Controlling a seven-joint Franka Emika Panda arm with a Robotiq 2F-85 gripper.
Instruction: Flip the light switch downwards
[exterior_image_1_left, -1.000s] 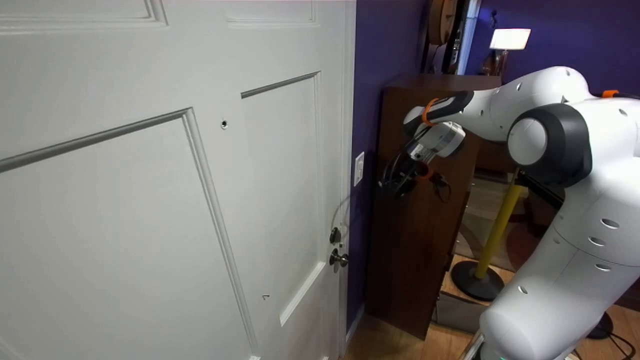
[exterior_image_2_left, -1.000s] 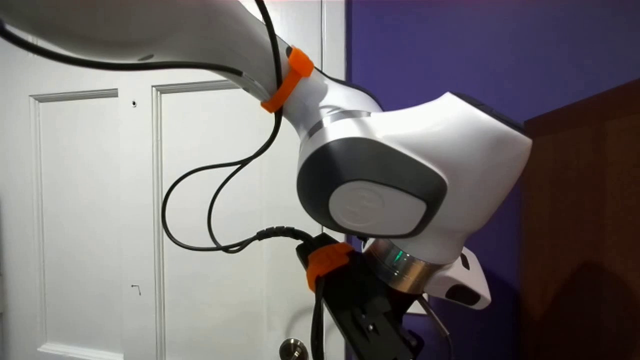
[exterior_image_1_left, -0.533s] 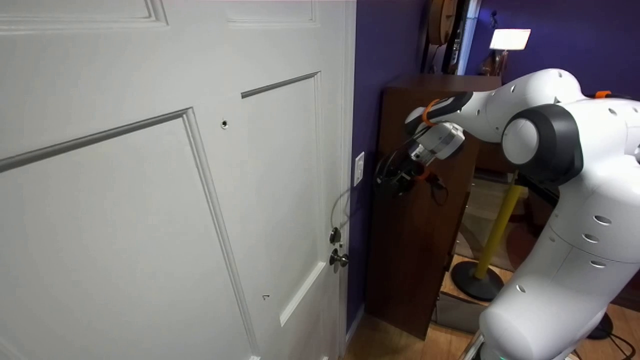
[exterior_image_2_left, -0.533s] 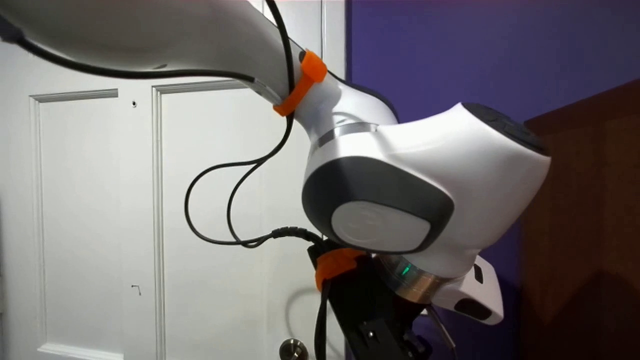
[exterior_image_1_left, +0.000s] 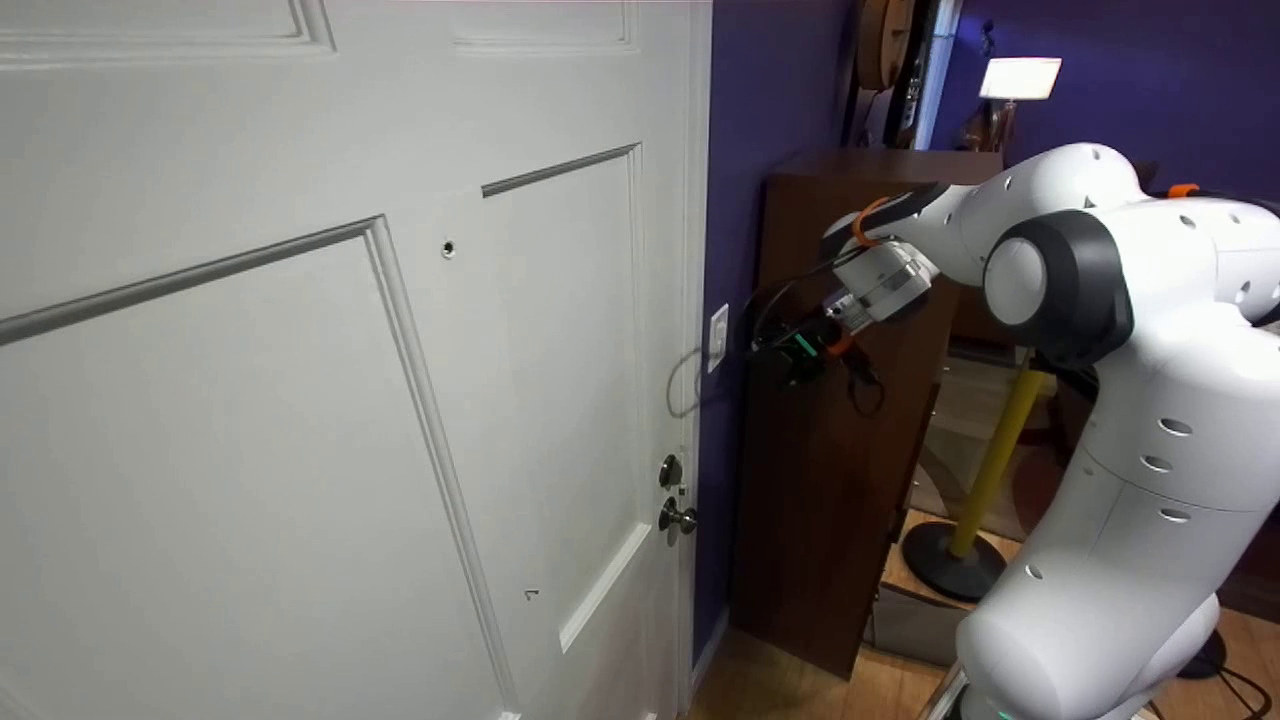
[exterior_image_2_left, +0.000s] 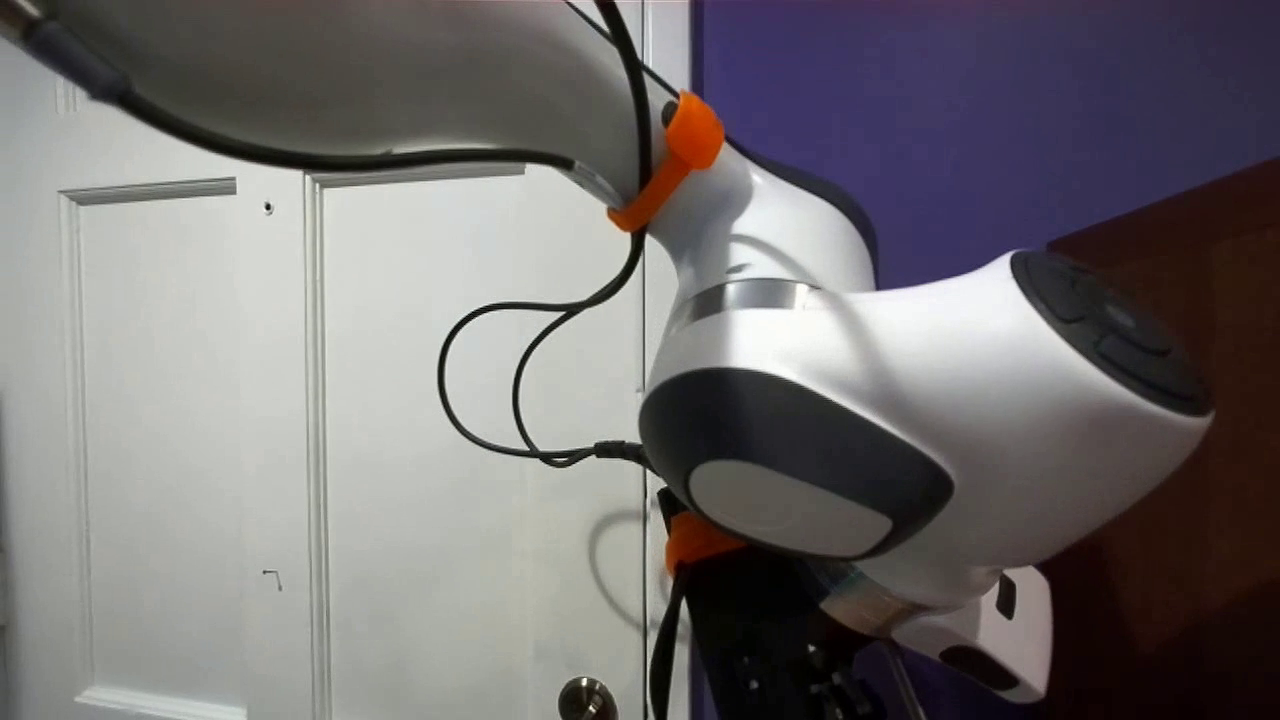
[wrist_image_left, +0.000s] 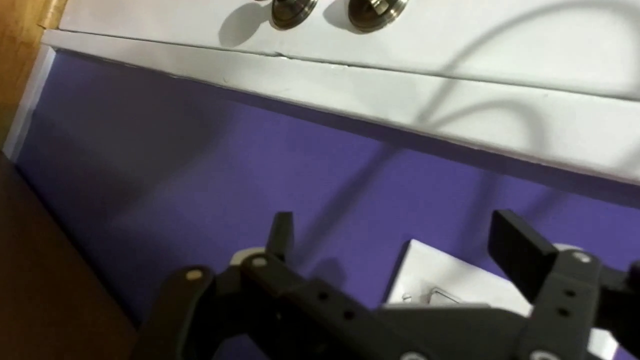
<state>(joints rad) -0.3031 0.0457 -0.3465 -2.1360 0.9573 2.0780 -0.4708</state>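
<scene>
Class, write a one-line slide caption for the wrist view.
Open end effector before a purple wall, partly hiding the light switch, with a white door across the top.

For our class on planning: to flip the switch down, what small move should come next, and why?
Probably shut the jaws: the wrist view shows them wide apart, partly hiding the switch, and closed they would likely press it more surely.
</scene>
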